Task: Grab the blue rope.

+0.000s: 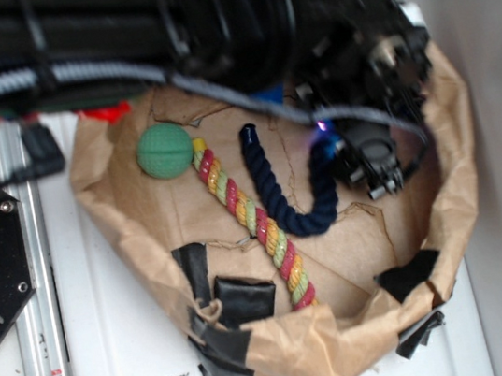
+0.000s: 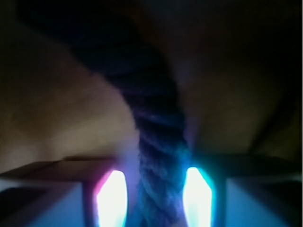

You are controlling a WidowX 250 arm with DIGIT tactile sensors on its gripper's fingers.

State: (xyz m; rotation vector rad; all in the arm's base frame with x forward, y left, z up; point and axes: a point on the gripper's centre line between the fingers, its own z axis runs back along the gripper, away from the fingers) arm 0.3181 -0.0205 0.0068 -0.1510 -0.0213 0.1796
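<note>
The blue rope [image 2: 158, 156] runs between my end effector [image 2: 156, 196] fingers, which look spread either side of it, so I judge closing and lifting remain.

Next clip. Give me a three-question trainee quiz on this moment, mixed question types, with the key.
1. True or false: the blue rope runs between the pincer fingers.
2. What is at the top end of the multicoloured rope? A) green ball B) red block C) metal ring
3. What lines the work area?

Key
1. True; whether the fingers already squeeze it cannot be told.
2. A, the green ball.
3. Crumpled brown paper, taped with black tape.
</note>
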